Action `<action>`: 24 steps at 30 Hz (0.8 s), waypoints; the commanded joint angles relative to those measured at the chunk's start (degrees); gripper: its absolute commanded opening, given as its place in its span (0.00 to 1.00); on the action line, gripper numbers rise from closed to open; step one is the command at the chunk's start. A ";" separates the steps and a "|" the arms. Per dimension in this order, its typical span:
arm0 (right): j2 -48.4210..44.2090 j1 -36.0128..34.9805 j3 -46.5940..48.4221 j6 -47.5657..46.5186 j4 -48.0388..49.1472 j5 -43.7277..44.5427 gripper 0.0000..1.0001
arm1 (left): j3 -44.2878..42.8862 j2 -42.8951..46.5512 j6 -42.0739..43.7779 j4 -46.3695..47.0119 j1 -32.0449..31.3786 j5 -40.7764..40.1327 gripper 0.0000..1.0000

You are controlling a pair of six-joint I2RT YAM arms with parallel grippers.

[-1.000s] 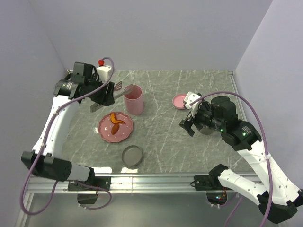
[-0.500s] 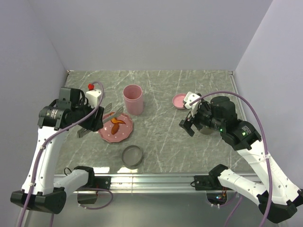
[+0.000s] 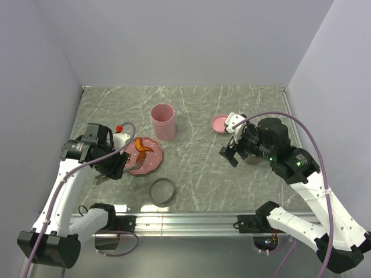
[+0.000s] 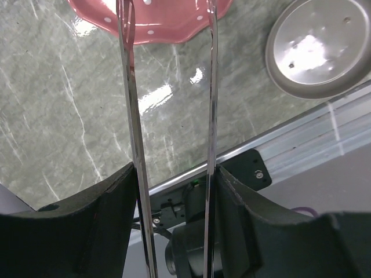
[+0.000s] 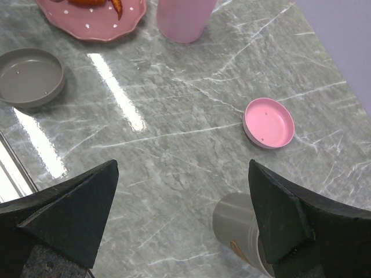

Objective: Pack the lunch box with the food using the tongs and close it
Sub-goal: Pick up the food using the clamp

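Since a second ago the left arm has been swung from the back of the tabletop (image 3: 197,150), beside the pink cup (image 3: 163,120), down to the near left edge of the pink dotted plate (image 3: 152,164). The right arm has not been moved.

The left claw (image 4: 174,174) is held half closed on the tongs (image 4: 132,116). Their two thin, polished metal arms are pressed against the inner faces of the black fingers (image 4: 116,191), and their far ends are seen over the plate's scalloped rim. The curved orange-red strip (image 3: 142,147) is seen lying on the plate.

The right claw (image 5: 182,168) is spread fully and nothing is held in it; it is hung above the glossy, white-veined, grey-green marble surface. A smooth grey tub (image 5: 235,223) is seen just below it, with a shallow round pink lid (image 5: 268,122) nearby. A shallow round grey dish (image 3: 162,190) is set near the front edge.
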State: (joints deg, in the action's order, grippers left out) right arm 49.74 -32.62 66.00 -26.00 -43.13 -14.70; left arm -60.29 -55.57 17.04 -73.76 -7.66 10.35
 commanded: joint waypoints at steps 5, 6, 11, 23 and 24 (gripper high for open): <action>-0.69 0.37 1.06 0.34 0.68 -0.51 1.00 | 1.58 -1.82 2.47 6.08 0.19 -2.18 0.57; -0.69 0.37 1.06 0.42 0.77 -0.51 1.00 | 1.58 -2.17 2.56 6.43 0.10 -2.09 0.57; -0.52 0.45 1.33 0.25 0.33 -0.42 1.00 | 2.11 -4.81 3.00 9.42 0.10 -2.00 0.56; 0.01 0.54 1.59 0.25 0.42 -0.51 1.00 | 3.25 -7.36 3.44 12.06 -0.16 -0.86 0.54; 0.10 0.72 1.68 0.25 0.33 -0.51 1.00 | 3.60 -7.45 3.44 12.32 -0.42 -0.77 0.54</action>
State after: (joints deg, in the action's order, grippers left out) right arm 49.74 -32.56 66.00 -26.00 -43.33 -14.70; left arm -57.19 -63.00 19.44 -63.40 -7.70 8.75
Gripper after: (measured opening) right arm 0.996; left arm 0.540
